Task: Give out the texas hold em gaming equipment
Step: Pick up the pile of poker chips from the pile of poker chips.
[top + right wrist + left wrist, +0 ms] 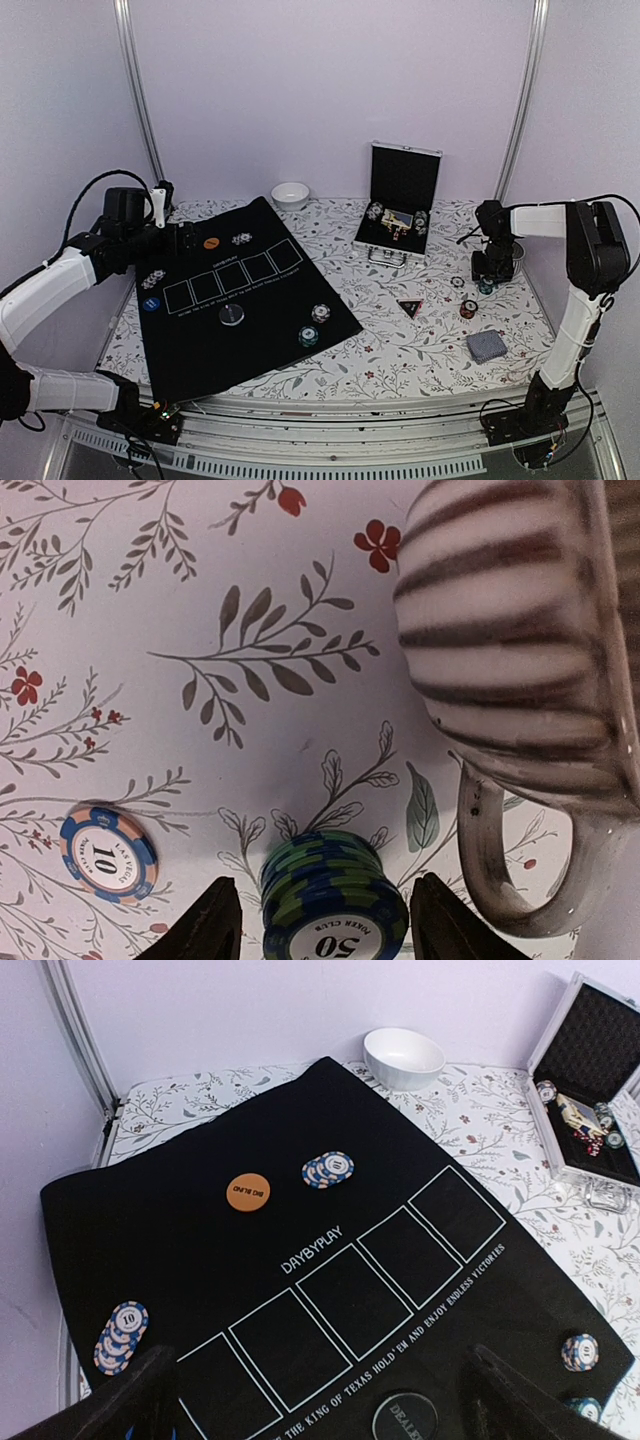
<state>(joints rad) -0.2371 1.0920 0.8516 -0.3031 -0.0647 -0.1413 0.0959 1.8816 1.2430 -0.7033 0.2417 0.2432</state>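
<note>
A green-and-blue stack of poker chips marked 50 stands on the floral cloth between the fingers of my right gripper. The jaws are open, with a gap on each side of the stack. A lone blue-and-pink chip lies to its left. In the top view the right gripper is at the far right, near a red chip, the black-red triangular marker and the card deck. My left gripper hovers open over the black mat, which carries chip piles and the grey dealer button.
A striped mug stands close to the right of the right gripper. The open silver-edged case and a white bowl sit at the back. An orange disc and more chips lie on the mat.
</note>
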